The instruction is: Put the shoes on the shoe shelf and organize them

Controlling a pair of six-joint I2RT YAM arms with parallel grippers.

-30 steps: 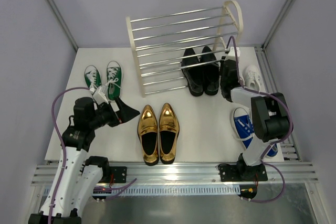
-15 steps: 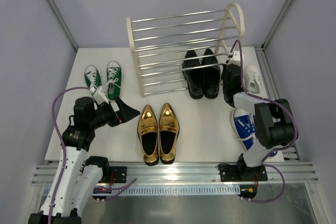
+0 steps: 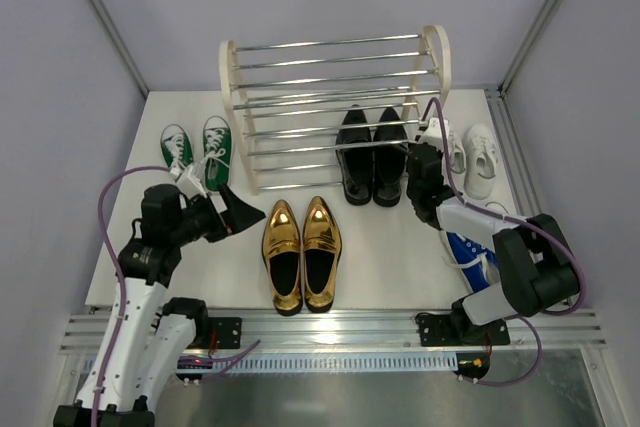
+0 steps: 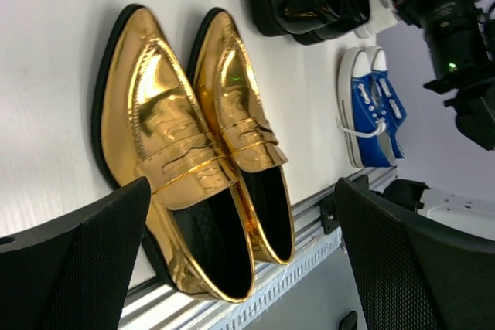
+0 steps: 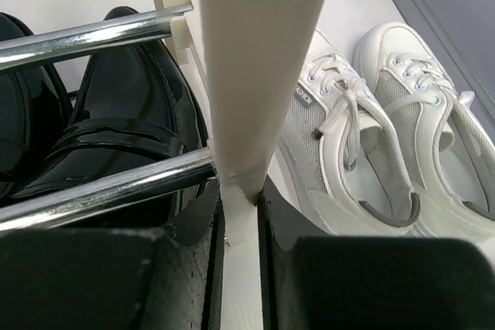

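The shoe shelf (image 3: 330,107) stands at the back of the table, cream side panels and chrome rods. My right gripper (image 3: 420,169) is shut on its right side panel (image 5: 255,59) at the lower front edge. The black dress shoes (image 3: 365,152) sit on the lowest rods, also in the right wrist view (image 5: 116,129). The gold loafers (image 3: 302,252) lie at the front centre, and show between my open left gripper's (image 3: 238,213) fingers (image 4: 77,260). The green sneakers (image 3: 197,149) lie left, the white sneakers (image 3: 468,155) right. The blue sneakers (image 3: 468,247) are partly hidden by the right arm.
A metal rail (image 3: 330,327) runs along the table's near edge. Grey walls close in on the left, back and right. The white sneakers (image 5: 371,144) lie right beside the held panel.
The right gripper has dragged the shelf to the left and nearer, and straightened it. The black shoes shifted left with it. The left arm has not moved.
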